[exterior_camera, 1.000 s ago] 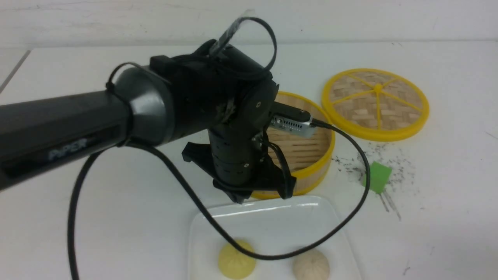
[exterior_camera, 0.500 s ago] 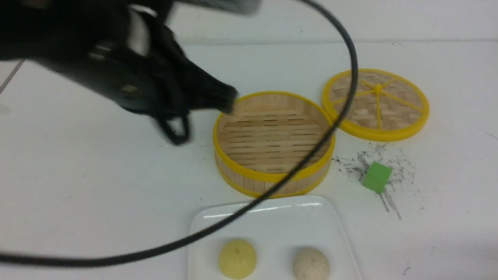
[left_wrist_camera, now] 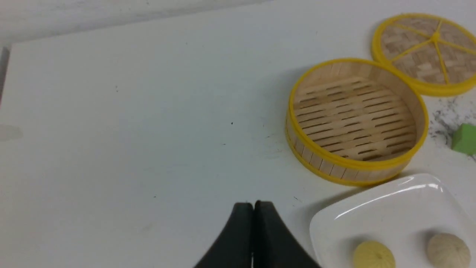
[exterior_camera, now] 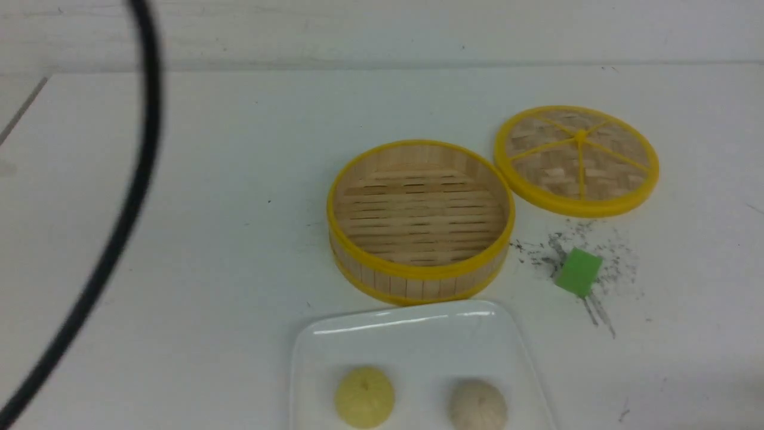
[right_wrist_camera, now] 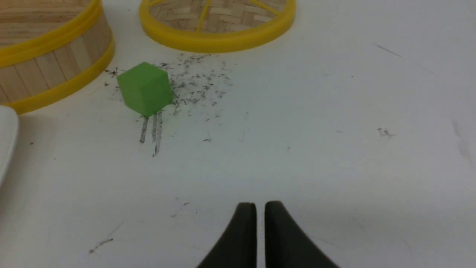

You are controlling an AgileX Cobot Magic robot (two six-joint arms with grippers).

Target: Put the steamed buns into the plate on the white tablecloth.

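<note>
On your left, a dark cable (exterior_camera: 138, 179), blurred, is curving down through the front view. Your left gripper (left_wrist_camera: 253, 205) is pointing out over the cloth (exterior_camera: 197, 239), its tips pressing together with only air around them. The cloth's far left corner is meeting a dark seam (exterior_camera: 22, 110), and a broad stretch of white is running from there to the steamer (exterior_camera: 421, 215), giving you your widest room on this side.

In the middle, the steamer is sitting open, its slatted floor showing, with the plate (exterior_camera: 430, 346) lying just in front of it. The plate's far rim is running close along the steamer's base, leaving you little room there; its near edge is running out of the front view. Both buns are resting inside the plate, upright and apart: the yellow bun (exterior_camera: 364, 397) on the left, the beige bun (exterior_camera: 478, 406) on the right.

Beyond the steamer and to its right, the lid (exterior_camera: 576, 161) is lying close against its rim. The green cube (exterior_camera: 578, 272) is sitting between lid and plate, among dark scuffs. Your right gripper (right_wrist_camera: 260, 205) is reaching out over cloth, its tips standing slightly apart, a thin strip of white showing between them. To the right of the cube, more cloth is stretching outward, giving you side room.
</note>
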